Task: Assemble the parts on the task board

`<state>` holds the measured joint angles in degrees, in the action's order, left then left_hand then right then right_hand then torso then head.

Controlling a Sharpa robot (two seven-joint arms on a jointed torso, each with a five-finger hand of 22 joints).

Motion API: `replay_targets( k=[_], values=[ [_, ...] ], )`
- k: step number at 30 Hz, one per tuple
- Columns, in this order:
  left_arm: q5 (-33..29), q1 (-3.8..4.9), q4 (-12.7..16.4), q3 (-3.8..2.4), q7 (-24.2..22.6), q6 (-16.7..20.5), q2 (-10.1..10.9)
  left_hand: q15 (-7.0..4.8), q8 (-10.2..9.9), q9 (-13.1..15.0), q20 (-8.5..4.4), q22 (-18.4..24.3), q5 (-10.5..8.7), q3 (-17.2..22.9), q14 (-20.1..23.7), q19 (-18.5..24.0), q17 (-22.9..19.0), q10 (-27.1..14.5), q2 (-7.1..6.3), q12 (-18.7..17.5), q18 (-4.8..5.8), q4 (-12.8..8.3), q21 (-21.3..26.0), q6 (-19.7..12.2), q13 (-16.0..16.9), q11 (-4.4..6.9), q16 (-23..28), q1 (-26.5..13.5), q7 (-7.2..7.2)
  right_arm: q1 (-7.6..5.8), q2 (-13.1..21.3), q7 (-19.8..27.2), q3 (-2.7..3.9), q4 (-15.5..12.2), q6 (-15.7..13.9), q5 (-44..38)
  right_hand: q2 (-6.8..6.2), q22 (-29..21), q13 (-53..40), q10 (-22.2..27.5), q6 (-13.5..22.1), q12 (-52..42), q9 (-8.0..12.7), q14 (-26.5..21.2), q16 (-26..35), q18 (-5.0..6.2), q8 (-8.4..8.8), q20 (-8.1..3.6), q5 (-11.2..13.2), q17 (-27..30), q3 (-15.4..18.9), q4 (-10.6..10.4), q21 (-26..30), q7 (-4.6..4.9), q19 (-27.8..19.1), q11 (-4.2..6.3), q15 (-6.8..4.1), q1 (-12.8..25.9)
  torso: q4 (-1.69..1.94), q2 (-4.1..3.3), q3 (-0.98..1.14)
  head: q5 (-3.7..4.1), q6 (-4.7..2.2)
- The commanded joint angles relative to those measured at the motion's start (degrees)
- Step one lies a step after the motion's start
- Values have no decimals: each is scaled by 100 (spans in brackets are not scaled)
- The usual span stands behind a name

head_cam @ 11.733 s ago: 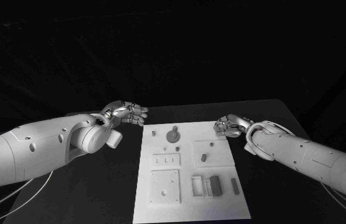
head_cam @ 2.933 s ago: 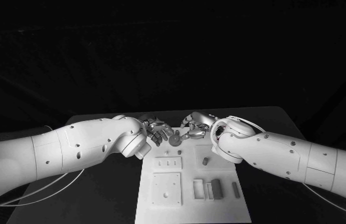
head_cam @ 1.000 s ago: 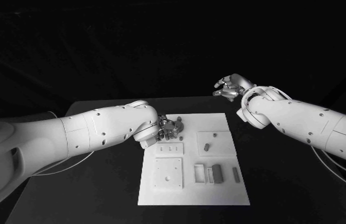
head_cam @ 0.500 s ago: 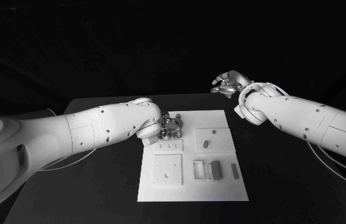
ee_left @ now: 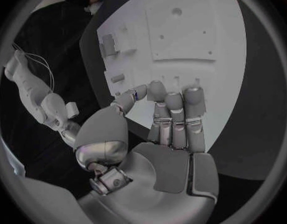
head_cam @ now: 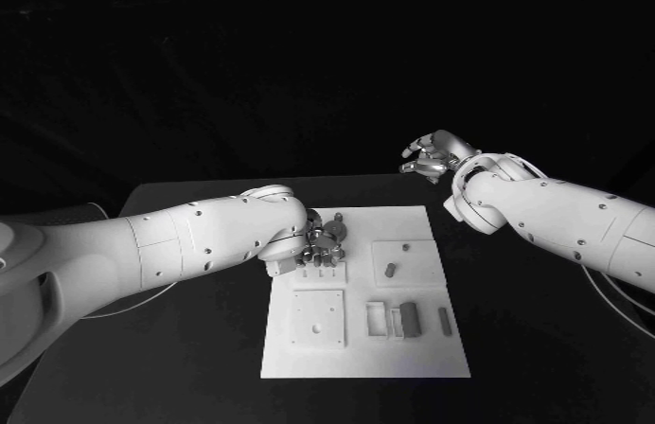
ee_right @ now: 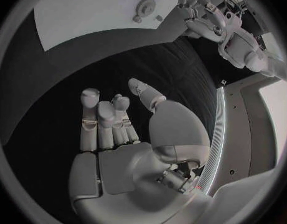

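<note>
The white task board [head_cam: 366, 348] lies mid-table, also seen in the left wrist view [ee_left: 180, 64]. My left hand [head_cam: 324, 245] hovers over its far left part, pointing down above the three-slot plate [head_cam: 322, 273], fingers curled nearly shut, most likely on a part. A round grey part [head_cam: 336, 223] peeks out just beyond it. My right hand [head_cam: 434, 154] is raised off the board's far right corner, its fingers [ee_right: 100, 119] extended and bare. A small grey peg [head_cam: 391, 271] lies on a square plate. Two dark blocks [head_cam: 408, 318] rest near a white frame [head_cam: 374, 320].
A square plate with a hole [head_cam: 317, 318] sits on the board's near left. The black table [head_cam: 191, 348] spreads on both sides of the board. My bulky left forearm [head_cam: 178, 244] crosses the table's left half.
Since 2.9 s ago my right hand has left the round part and risen to the far right. My left hand has settled lower over the three-slot plate; little moved in the last half second.
</note>
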<state>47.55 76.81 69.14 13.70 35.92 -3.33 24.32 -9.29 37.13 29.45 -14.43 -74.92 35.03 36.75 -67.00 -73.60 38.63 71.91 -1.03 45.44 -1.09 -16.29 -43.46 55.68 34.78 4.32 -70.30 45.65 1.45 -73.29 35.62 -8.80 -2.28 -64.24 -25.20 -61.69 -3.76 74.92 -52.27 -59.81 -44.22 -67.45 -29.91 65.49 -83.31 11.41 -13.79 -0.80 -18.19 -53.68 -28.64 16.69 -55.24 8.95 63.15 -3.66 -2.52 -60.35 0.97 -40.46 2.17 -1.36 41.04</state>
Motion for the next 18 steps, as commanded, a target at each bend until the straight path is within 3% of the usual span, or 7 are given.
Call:
replay_targets(
  k=[1, 13, 18],
  values=[
    [223, -32, -30, -1, 33, -245, -27, -28, 1435, 229, -36, -120, 756, 567, 86, 23, -23, -52, 69, 30, -335, -27, -20, -12, -13, -1, -31, 21, -46, -3, -8, 6, 3, -3, 68, -53, -17, 41, 9, 13, -79, -36, 5, -13, 24, 359, -15, -22, -24, 6, -6, 10, 39, 98, -36, 28, -25, -62, -2, 1, 5, 3, -5],
    [286, -137, -233, -1, 40, -304, -48, -32, 1521, 145, -44, -114, 711, 571, 161, 68, -186, -116, 110, 146, -329, -27, -68, -65, -106, -4, -177, -13, -39, -3, -10, 12, 2, -24, 112, -53, -5, 44, 15, 21, -76, -37, 8, -20, 25, 359, -14, -19, -42, 7, -7, 11, 43, 100, -45, 26, -24, -91, -2, -5, 6, 33, 17],
    [287, -156, -278, -2, 40, -400, -47, -35, 1579, 93, -46, -110, 628, 514, 195, 87, -288, -138, 205, 223, -322, -21, -95, -72, -165, -1, -273, -101, -42, -3, -8, 9, 2, -25, 116, -53, -1, 45, 16, 23, -75, -37, 9, -22, 25, 359, -14, -18, -48, 8, -7, 11, 44, 100, -48, 25, -23, -101, 6, 0, 6, 33, 28]
  ],
)
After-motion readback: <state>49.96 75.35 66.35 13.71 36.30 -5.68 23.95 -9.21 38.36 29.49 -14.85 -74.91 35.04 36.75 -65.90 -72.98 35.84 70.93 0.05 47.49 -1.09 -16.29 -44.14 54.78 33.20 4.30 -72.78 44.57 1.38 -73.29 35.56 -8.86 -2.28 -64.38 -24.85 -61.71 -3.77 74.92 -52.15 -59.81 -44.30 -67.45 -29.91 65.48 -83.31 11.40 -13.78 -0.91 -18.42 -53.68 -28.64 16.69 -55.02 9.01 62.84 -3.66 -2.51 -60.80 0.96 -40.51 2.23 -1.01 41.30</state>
